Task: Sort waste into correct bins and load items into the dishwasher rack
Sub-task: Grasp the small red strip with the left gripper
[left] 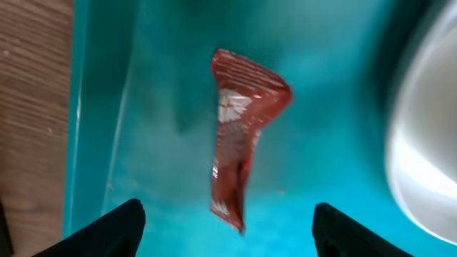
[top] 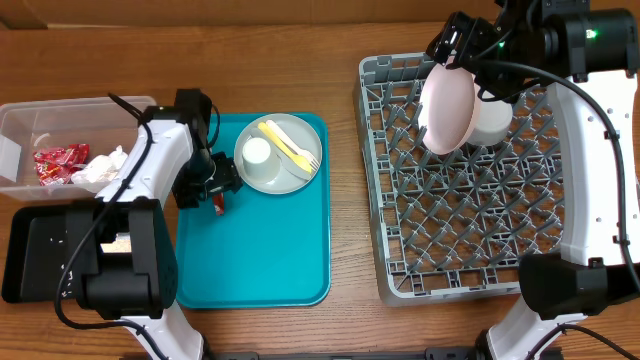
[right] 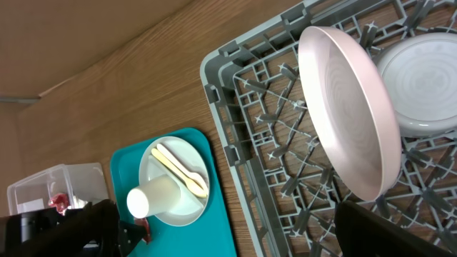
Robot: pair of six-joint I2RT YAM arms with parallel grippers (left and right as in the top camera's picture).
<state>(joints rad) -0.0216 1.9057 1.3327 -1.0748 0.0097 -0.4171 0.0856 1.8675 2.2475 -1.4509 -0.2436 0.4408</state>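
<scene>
1. Left hand (left: 227,230): the two dark fingers (left: 118,228) stand spread, one on either side of the lower end of the red wrapper (left: 239,143). Neither finger touches it, and nothing is pinched.

2. Location: the red wrapper lies flat on the teal tray (left: 143,107), near the rim of the grey plate (left: 428,143), with its long axis running away from the hand (a crinkled film packet, twisted at the middle).

3. Handling, as a judgement: very light, soft and slick. It will fold rather than resist, and may skate on the smooth tray as the fingers close. Take hold across the narrow lower half, with the fingers low against the tray. Breakage is not a concern.

4. Likely destination: the clear tub (top: 20,125) at the left end of the surface (top: 345,200), which holds a second wrapper (top: 58,165) and a white napkin (top: 100,168).

5. Right hand (top: 452,48): spread and empty, over the dishwasher rack (top: 450,230), where a pink plate (top: 448,110) stands on edge among the pegs.
</scene>
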